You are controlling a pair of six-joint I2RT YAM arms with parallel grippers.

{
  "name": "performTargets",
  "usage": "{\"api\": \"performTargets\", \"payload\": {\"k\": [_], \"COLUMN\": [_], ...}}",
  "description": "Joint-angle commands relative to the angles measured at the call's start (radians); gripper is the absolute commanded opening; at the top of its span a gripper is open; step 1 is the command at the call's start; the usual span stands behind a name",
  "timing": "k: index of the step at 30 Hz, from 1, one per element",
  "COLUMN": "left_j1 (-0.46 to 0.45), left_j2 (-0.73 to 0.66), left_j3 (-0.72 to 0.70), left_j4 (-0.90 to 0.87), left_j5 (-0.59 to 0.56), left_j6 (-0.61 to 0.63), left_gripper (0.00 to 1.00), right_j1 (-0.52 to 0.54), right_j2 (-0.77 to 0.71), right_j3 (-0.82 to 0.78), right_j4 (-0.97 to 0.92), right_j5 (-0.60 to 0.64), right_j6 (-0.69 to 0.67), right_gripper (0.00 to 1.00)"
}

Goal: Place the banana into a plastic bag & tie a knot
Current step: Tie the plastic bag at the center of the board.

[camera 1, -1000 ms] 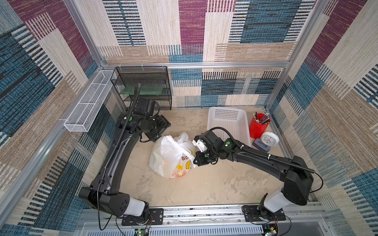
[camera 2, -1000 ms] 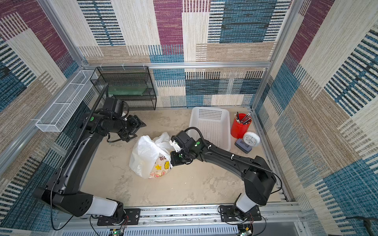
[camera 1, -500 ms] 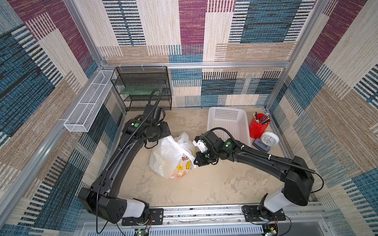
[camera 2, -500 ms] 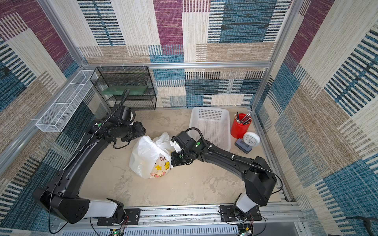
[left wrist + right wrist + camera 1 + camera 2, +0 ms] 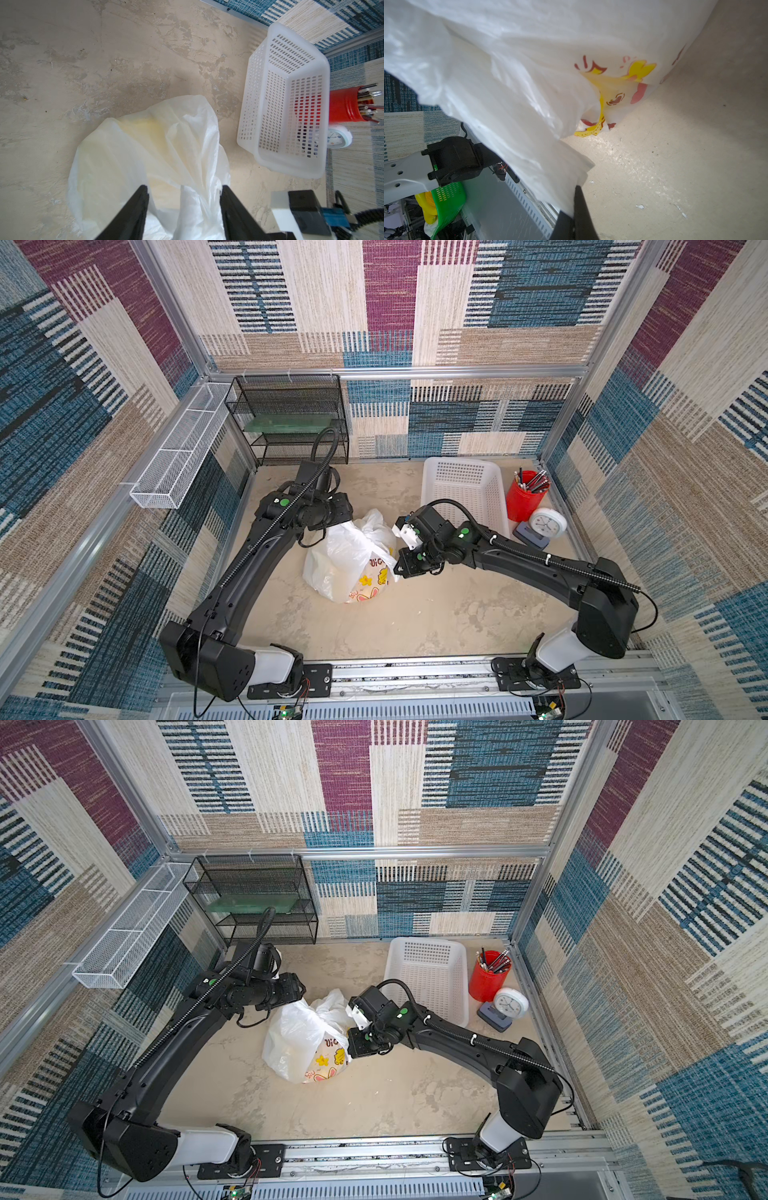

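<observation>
Beige tabletop (image 5: 436, 614), walled cell. Left gripper (image 5: 184, 189): jaws apart, straddling a handle strip, not pinching. Bag (image 5: 345, 560) sits mid-table between the arms. Right gripper (image 5: 399, 569): clenched on its right-side film. Best: close left squarely on strip, right holding taut.

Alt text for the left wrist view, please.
The left gripper, fingers apart, straddles a bunched fold of the white plastic bag lying on the beige table. A white perforated basket and a red pen cup stand beyond it.
</observation>
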Motion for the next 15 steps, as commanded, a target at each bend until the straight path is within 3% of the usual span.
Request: {"api": "performTargets", "payload": {"k": [1, 13, 15], "left_j1": [-0.01, -0.057, -0.06], "left_j2": [0.002, -0.021, -0.017], "left_j3": [-0.005, -0.052, -0.045], "left_j4": [0.035, -0.001, -0.001], "left_j5": [0.012, -0.045, -0.039], "left_j6": [0.035, 0.023, 0.025], "left_gripper": [0.53, 0.47, 0.38], "right_j1": [0.0, -0.006, -0.006], "right_j2": [-0.002, -0.003, -0.004], "right_j3": [0.002, -0.002, -0.002], "right_j4": [0.009, 0.016, 0.017], "right_j5": [-0.008, -0.016, -0.017], "right_j6": [0.007, 0.007, 0.007], "right_gripper": [0.0, 0.0, 0.0]}}
